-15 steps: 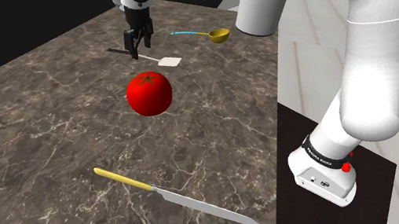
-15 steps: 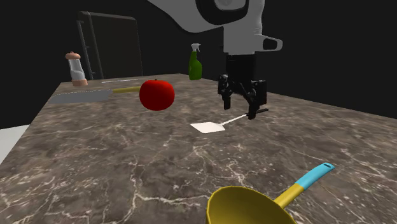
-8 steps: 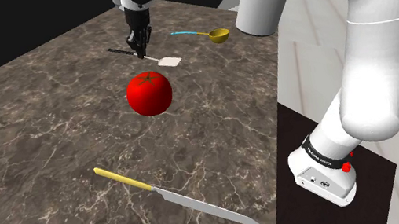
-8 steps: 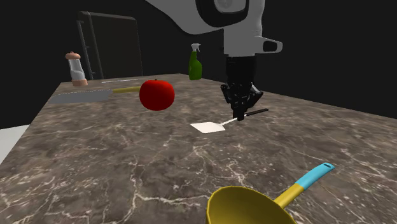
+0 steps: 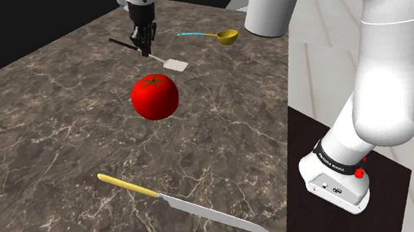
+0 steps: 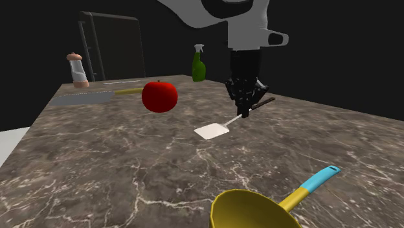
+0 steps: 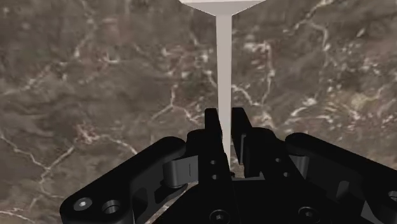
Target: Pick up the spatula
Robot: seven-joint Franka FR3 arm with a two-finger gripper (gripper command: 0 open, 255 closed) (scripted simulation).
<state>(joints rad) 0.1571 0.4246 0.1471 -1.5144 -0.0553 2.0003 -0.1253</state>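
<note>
The spatula has a pale flat blade (image 5: 176,63), a thin pale shaft (image 7: 224,70) and a dark handle end (image 6: 264,102). My black gripper (image 5: 143,45) is shut on the shaft near the handle; in the wrist view the two fingers clasp it at the gripper (image 7: 226,118). In the second exterior view the gripper (image 6: 246,110) holds the spatula tilted, handle end raised and blade (image 6: 211,131) low over the dark marbled countertop (image 5: 51,131). Whether the blade touches the counter I cannot tell.
A red tomato (image 5: 154,96) sits just in front of the spatula. A yellow-handled knife (image 5: 184,207) lies near the counter's front. A yellow ladle (image 5: 224,36) and a white pot (image 5: 271,0) are at the far right. A green spray bottle (image 6: 199,65) stands behind.
The fingers, open a second ago, have shut on the spatula's shaft. The gripper has since risen a little, tipping the handle end up while the blade stays about where it was.
</note>
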